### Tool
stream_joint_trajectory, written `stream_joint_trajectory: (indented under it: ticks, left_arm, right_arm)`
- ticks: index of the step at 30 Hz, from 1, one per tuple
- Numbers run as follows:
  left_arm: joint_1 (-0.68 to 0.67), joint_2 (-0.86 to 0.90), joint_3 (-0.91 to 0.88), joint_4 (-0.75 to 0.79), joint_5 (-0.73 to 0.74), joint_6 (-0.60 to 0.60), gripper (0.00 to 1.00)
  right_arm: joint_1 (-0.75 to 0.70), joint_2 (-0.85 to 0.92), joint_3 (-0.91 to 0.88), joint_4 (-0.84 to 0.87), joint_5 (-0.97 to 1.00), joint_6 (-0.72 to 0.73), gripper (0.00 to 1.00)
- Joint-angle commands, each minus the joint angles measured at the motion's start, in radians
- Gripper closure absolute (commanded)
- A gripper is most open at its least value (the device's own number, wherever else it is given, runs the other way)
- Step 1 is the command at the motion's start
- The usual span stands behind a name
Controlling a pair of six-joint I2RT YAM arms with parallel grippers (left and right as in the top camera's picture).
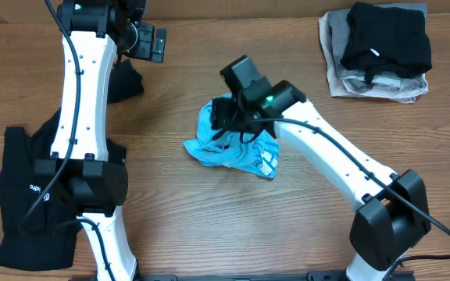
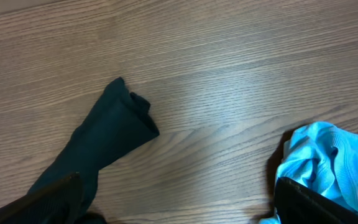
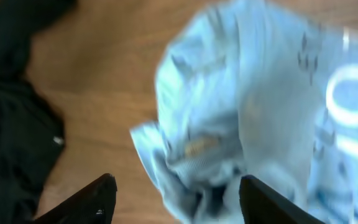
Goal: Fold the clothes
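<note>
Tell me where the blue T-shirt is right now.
In the overhead view the blue T-shirt lies crumpled mid-table, directly beneath the right gripper. The black top lies apart from it at the table's left edge.

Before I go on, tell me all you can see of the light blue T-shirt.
The light blue T-shirt is soft, thin-looking cloth, crumpled into a loose heap near the middle of the wooden table, not folded. White lettering shows on its lower right folds. The right gripper is over its upper left part, jaws apart; whether it touches the cloth I cannot tell, as the wrist view is blurred. The black top lies apart from it, to the left.
</note>
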State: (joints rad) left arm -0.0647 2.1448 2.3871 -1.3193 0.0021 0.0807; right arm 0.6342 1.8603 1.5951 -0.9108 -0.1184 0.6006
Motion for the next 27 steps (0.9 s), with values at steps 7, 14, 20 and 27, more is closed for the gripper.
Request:
stream_joint_trajectory:
  ticks: [7,14,20,27]
  left_arm:
    - [0.03,-0.006,0.016,-0.008,-0.01,-0.017,0.0]
    - [0.032,-0.006,0.017,-0.013,-0.01,-0.017,0.0]
    - [0.032,-0.006,0.016,-0.015,-0.01,-0.017,0.0]
    - [0.032,-0.006,0.016,-0.016,-0.01,-0.017,0.0]
  right_arm:
    - [0.072,0.001,-0.077,0.01,0.084,0.111,0.5]
    - [0.072,0.001,-0.108,-0.035,0.121,0.177,0.51]
    - [0.072,0.005,-0.137,-0.026,0.126,0.212,0.51]
    - [0.072,0.006,-0.186,0.032,0.115,0.216,0.75]
